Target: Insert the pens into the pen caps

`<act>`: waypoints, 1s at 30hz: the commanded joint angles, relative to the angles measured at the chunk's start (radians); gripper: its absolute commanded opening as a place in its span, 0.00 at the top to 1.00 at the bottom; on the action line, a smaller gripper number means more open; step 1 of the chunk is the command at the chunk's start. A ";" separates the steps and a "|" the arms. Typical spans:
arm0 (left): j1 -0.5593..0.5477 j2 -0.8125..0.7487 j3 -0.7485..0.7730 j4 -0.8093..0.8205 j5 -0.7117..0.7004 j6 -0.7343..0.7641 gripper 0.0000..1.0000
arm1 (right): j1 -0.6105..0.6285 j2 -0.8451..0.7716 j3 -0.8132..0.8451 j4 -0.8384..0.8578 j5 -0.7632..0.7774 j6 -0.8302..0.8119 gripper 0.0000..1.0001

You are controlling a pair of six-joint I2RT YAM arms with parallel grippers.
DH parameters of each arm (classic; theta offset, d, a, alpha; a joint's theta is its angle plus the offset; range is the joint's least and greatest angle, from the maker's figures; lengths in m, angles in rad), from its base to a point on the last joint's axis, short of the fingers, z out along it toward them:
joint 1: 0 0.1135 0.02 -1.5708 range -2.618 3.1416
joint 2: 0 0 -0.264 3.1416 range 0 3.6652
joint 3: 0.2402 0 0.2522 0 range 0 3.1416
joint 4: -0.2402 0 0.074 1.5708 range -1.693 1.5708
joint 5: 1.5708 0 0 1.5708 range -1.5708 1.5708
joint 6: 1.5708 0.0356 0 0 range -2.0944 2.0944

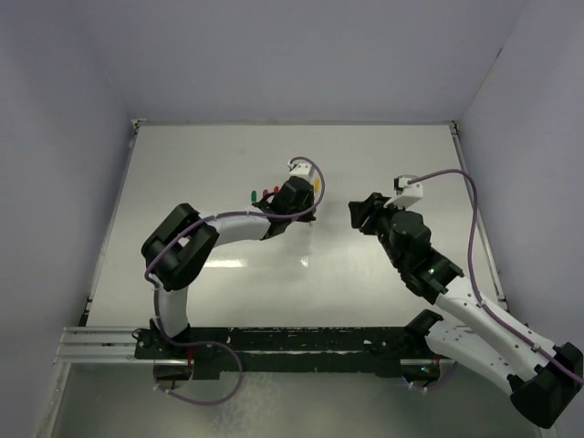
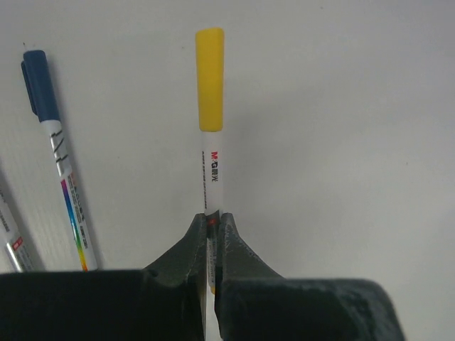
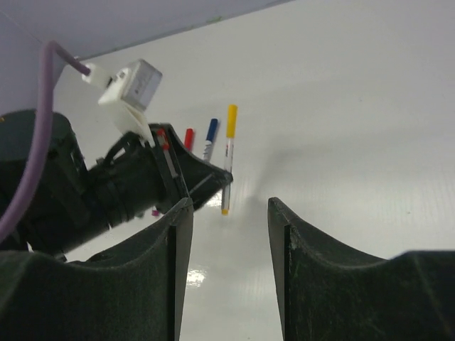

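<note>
My left gripper [image 2: 211, 217] is shut on the white barrel of a pen [image 2: 211, 177] that wears a yellow cap [image 2: 210, 78]. The pen points away from the wrist, with its capped end forward. In the right wrist view the same pen [image 3: 227, 170] hangs from the left gripper [image 3: 206, 181], its yellow-tipped rear end lowest. My right gripper [image 3: 229, 202] is open and empty, facing the left gripper from a short distance [image 1: 360, 214]. A blue-capped pen [image 2: 60, 170] lies on the table to the left. A red-capped pen [image 3: 188, 137] shows behind the left gripper.
Green [image 1: 252, 195] and magenta [image 1: 265, 192] capped ends lie in a row on the white table [image 1: 219, 155] just left of the left gripper [image 1: 306, 190]. Another pen barrel [image 2: 11, 241] lies at the far left edge. Grey walls enclose the table.
</note>
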 commanded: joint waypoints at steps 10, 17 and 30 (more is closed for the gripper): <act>0.085 0.183 0.263 -0.243 -0.059 -0.081 0.94 | -0.001 -0.003 -0.039 -0.046 0.033 0.039 0.52; 0.089 0.203 0.269 -0.287 -0.077 -0.066 0.90 | -0.001 0.022 -0.048 -0.026 0.020 0.045 0.52; 0.092 0.175 0.294 -0.310 -0.043 -0.070 0.66 | -0.001 0.028 -0.048 -0.026 0.011 0.052 0.52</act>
